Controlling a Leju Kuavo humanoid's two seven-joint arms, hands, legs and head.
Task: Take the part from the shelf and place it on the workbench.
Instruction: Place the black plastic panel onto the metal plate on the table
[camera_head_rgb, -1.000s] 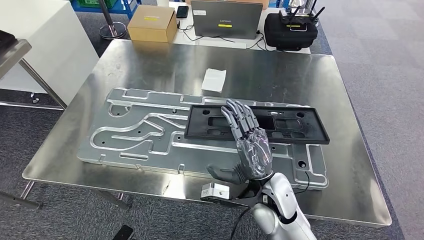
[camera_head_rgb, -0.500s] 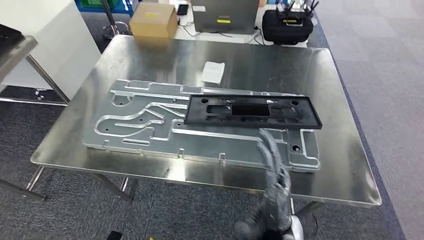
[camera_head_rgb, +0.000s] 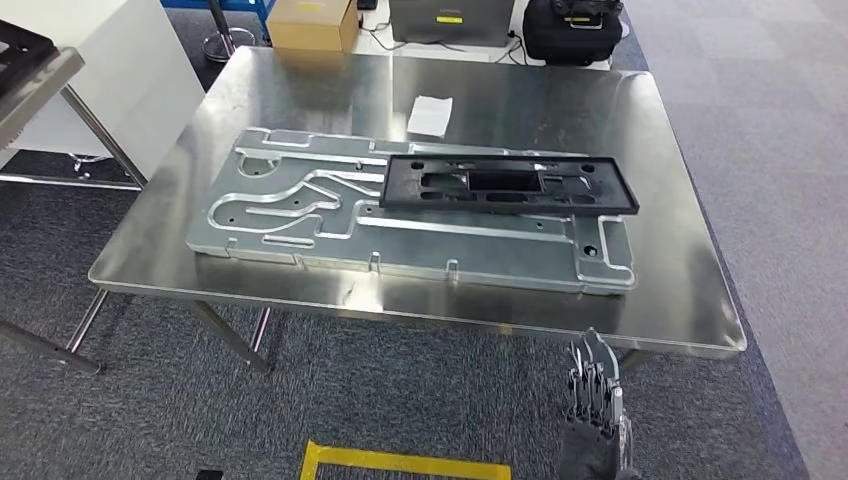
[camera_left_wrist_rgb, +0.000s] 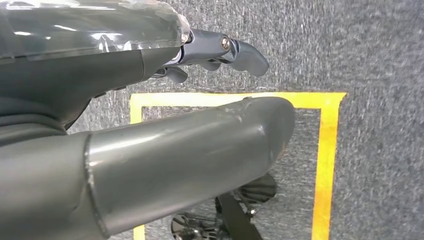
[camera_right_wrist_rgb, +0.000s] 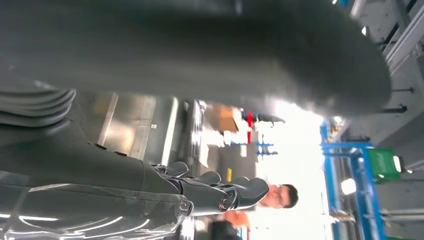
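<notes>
The black rectangular part (camera_head_rgb: 505, 185) lies flat on a machined silver plate (camera_head_rgb: 300, 210) on the steel workbench (camera_head_rgb: 665, 200). My right hand (camera_head_rgb: 593, 410) hangs below and in front of the bench's near right edge, fingers straight and apart, holding nothing. The right wrist view shows that hand (camera_right_wrist_rgb: 150, 185) empty too. In the left wrist view my left hand (camera_left_wrist_rgb: 150, 125) hangs over grey carpet, its fingers (camera_left_wrist_rgb: 225, 50) loosely extended with nothing in them.
A grey shelf (camera_head_rgb: 35, 85) juts in at the far left beside a white cabinet (camera_head_rgb: 120, 70). A paper slip (camera_head_rgb: 430, 115) lies on the bench. A cardboard box (camera_head_rgb: 312, 22), laptop (camera_head_rgb: 445, 18) and black case (camera_head_rgb: 570, 25) sit behind. Yellow floor tape (camera_head_rgb: 400, 462). A person (camera_right_wrist_rgb: 280, 197) stands beyond.
The whole view has shifted back from the bench, so the camera has moved. My right hand has left the black part and dropped below the bench edge; the part stays on the plate.
</notes>
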